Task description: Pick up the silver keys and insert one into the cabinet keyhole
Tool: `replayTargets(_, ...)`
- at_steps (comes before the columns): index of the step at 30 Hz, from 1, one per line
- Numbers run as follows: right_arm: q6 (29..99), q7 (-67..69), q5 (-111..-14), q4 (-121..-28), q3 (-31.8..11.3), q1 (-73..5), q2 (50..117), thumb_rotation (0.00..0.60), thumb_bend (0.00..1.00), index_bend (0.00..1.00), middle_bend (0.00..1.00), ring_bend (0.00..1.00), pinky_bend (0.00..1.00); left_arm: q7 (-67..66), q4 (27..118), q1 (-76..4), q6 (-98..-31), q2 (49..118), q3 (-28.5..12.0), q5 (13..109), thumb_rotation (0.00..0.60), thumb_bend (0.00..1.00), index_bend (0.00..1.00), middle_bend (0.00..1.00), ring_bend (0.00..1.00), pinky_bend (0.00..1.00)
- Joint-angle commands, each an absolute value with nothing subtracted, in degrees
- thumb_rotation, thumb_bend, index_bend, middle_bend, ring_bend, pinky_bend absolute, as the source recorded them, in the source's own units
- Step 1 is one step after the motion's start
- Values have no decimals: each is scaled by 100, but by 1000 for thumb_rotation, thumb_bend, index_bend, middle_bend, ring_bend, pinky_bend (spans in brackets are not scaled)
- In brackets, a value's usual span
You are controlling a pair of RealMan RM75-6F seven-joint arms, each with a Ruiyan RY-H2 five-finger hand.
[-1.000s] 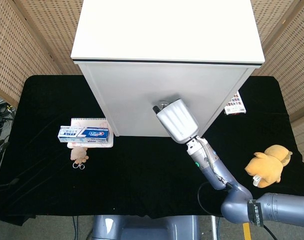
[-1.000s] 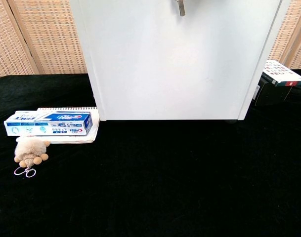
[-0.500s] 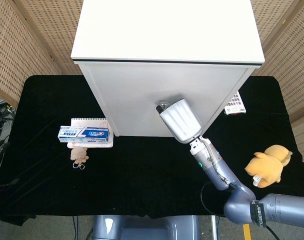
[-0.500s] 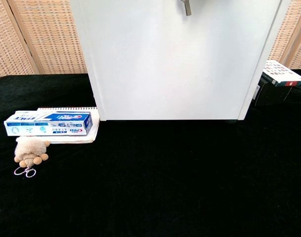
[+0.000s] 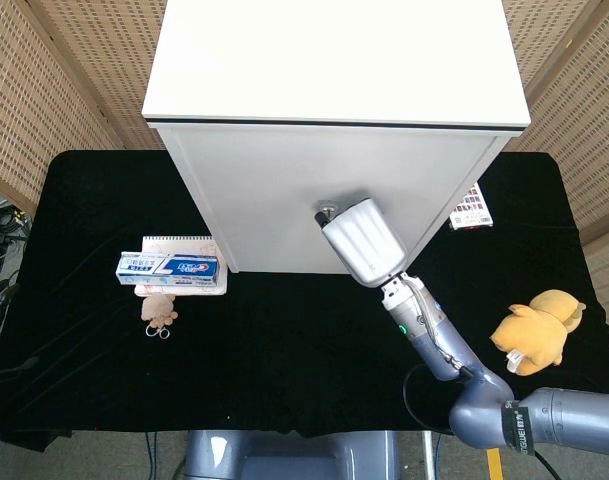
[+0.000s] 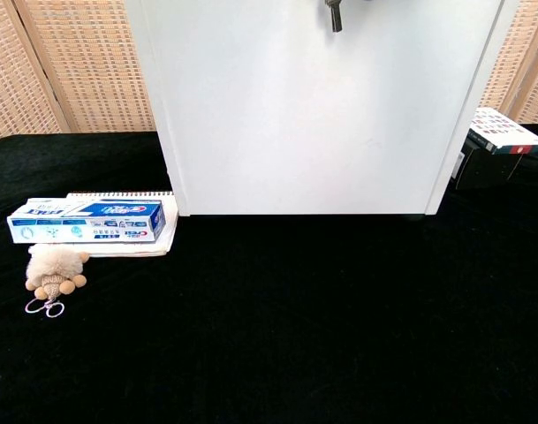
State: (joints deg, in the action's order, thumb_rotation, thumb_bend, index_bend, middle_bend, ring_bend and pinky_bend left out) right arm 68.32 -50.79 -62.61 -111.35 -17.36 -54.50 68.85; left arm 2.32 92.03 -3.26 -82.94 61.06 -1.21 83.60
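Keys, silver by the task's account, could not be made out as such: only a small metal piece [image 5: 327, 211] showed against the cabinet [image 5: 334, 190] front, at the far tip of the right hand [image 5: 362, 241], and in the chest view a short dark metal bit [image 6: 336, 15] hung at the top edge of the white door. At the far left of the black table [image 5: 84, 330], a spiral notebook [image 5: 179, 245] lay with a toothpaste box [image 5: 170, 266] on top, and a small plush keychain [image 5: 159, 311] sat just near of them, close to the table's left part; a wide bare stretch of cloth ran from there rightward along the cabinet's near edge. The right hand's silver back faced the camera, so whether its fingers were pinching or spread could not be told. Right of the cabinet lay a printed box [image 5: 471, 210], and a yellow plush toy [image 5: 536, 331] sat near the table's right edge. The left hand showed in part at the left edge of the head view.
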Motion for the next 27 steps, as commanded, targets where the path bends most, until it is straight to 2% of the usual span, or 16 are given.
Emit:
replayTargets(1,6838,-5070,-6259,-11133,-1729,-5447,6874,600,707,729,974,967,1000,233,9203,-326,-8293,6106,-122,8359,600,0,0,0,0,0)
replayTargets(6,6840,-5056,-6245,-11130,-1713,-5443,6851,600,692,725,974,967,1000,229,9206,-326,-8296,6105,-121,8361,600,0,0,0,0,0)
replayTargets(13,6843,-5025,-6239,-11155,-1705,-5442,6815,600,604,679,970,967,1000,232,9206,-326,-8293,6105,-123,8355,600,0,0,0,0,0)
replayTargets(27,6918,-5055,-6234,-11192,-1719,-5452,6774,600,592,654,971,967,1000,232,9209,-325,-8296,6100,-126,8351,600,0,0,0,0,0)
